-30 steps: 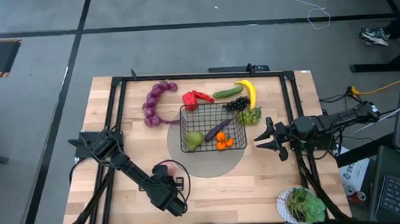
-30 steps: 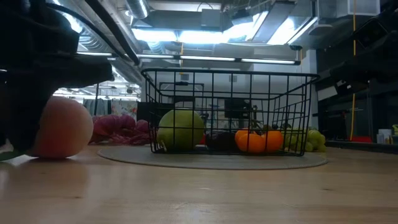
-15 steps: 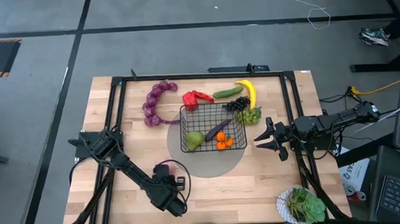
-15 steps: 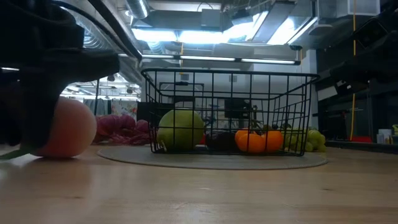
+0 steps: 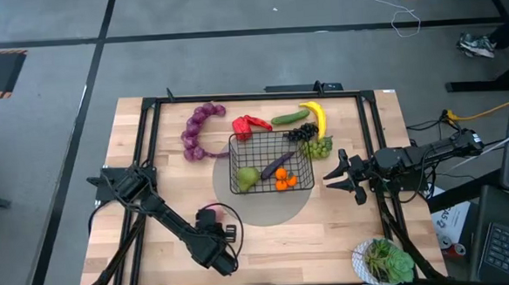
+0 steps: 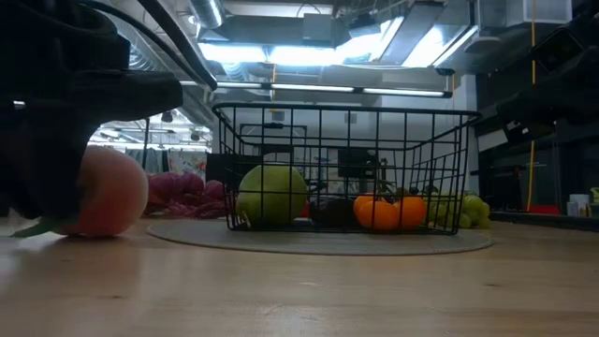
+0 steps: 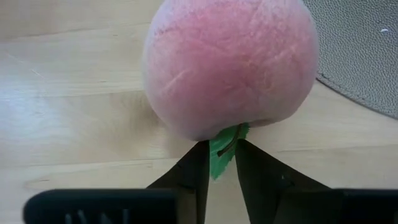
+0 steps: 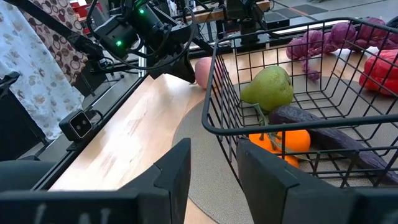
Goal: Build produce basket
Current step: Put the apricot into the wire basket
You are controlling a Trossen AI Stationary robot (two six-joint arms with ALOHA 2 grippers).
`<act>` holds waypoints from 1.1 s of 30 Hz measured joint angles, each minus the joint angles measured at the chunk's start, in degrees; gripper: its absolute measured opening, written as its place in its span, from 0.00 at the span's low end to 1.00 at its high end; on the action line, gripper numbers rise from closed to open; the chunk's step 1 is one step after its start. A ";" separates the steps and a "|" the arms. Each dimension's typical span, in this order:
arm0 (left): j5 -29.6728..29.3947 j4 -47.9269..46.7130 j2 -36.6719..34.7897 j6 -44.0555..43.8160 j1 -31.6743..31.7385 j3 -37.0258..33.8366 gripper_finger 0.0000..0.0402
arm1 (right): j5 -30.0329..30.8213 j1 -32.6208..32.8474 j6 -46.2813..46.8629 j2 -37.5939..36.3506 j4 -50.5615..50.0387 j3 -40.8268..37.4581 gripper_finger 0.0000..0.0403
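Bare tabletop [image 5: 329,230] lies open along the near side, from the round grey mat [image 5: 267,207] across to the potted plant [image 5: 387,259] at the right corner. The basket [image 5: 271,162] blocks the middle, open only from above. Behind it, purple grapes [image 5: 197,128], a red pepper [image 5: 250,123], a cucumber [image 5: 290,117], a banana [image 5: 316,115] and grape bunches [image 5: 312,139] crowd the far strip. The left end effector [image 5: 208,222] fills the near-left, its fingers [image 7: 258,177] closing around the peach [image 7: 231,65] leaf. The right end effector [image 5: 339,175] stands just beside the basket's right wall.
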 joint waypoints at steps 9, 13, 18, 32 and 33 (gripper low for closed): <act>0.00 1.29 -0.02 1.35 -0.66 0.00 0.02 | 0.02 -0.01 -0.05 0.00 0.00 0.00 0.32; 0.00 2.09 -0.02 1.75 -1.38 0.02 0.01 | 0.02 0.02 -0.05 0.00 0.00 0.00 0.32; 0.02 2.19 -0.02 1.64 -2.36 0.25 0.00 | 0.02 0.00 -0.05 0.00 0.00 0.00 0.32; -0.91 -4.07 -0.11 1.60 -3.21 6.95 0.02 | 0.02 0.00 -0.34 0.00 0.00 0.00 0.32; -0.87 -4.08 -0.11 1.60 -3.03 6.95 0.04 | 0.02 0.01 -0.32 0.00 0.00 0.00 0.32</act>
